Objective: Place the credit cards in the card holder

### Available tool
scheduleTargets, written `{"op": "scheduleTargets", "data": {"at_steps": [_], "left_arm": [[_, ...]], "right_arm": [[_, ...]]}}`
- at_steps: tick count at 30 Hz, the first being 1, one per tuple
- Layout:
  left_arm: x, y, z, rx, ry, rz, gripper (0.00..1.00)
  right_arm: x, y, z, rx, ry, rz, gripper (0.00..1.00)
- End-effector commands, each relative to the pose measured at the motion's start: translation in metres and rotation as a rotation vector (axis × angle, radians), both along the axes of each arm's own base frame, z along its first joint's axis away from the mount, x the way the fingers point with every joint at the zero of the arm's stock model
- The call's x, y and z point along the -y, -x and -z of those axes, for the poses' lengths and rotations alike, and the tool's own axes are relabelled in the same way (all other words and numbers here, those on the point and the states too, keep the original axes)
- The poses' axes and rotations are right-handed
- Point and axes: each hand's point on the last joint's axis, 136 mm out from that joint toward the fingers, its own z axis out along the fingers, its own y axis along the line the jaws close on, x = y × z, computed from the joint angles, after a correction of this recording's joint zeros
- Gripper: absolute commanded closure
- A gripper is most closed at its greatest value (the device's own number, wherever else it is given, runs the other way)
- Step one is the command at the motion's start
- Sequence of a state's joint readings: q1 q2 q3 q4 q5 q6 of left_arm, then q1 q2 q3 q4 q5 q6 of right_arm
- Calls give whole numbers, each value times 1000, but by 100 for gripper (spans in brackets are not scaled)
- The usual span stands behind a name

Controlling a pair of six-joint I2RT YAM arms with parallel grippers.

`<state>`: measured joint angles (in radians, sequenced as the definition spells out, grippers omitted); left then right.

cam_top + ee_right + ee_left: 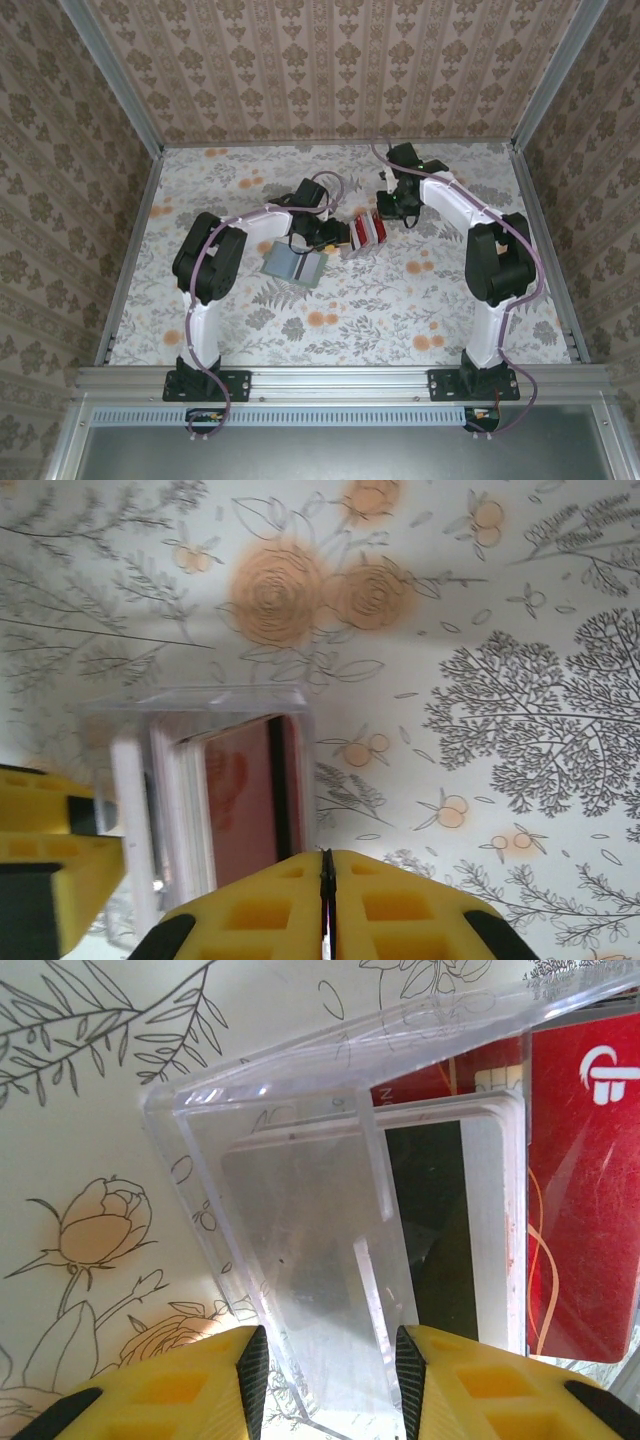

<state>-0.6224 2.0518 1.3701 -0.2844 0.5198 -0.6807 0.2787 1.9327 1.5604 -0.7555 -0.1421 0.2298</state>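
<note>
Here, cards in a clear case between two grippers

Clamped with the left gripper (330, 1360) on the narrow end of a clear plastic case (300, 1230), black pads pressing against its two side walls. Inside that case, just beyond the yellow fingers, standing on edge and overlapped: the credit cards (585, 1210). At the far right, a red one with a white logo; beside it, a white one with a black stripe, partly under the clear ribs. From above, seen as a short fan of red and white stripes at mid-table, directly ahead of the left fingertips.

On the opposite side, pinched nearly together with only a thin seam between the yellow tips: the right gripper (325, 875). Poised close by the case, with the red card's long edge just to the left of those tips and slightly ahead of them. Beneath and to the right, the floral table (400, 310). Impossible to tell from the wrist view whether touching the case or just short of it.

Lying flat on the table nearer the arm bases, just beside the left wrist in the overhead view: the card holder (293, 264), grey-green and set at a slight angle. Near the cards yet apart from them, with the left gripper between the two
</note>
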Motion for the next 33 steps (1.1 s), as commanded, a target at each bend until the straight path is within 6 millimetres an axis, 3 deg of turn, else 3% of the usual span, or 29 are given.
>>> {"op": "scheduleTargets", "data": {"at_steps": [1,7,22,33], "left_arm": [[-3,7,-2,-18,-27,-3,59],[0,5,-1,-21,-25,-1,59],[0,6,0,-26,-28,2,59],[1,5,-1,-25,-27,6,59]], "right_arm": [[7,4,10,-19,20,-1,85],[3,9,6,-21,-3,-19,65],[-2,9,-18,35,-46,-14,63],[-7,11,18,-57,-45,-31,62]]}}
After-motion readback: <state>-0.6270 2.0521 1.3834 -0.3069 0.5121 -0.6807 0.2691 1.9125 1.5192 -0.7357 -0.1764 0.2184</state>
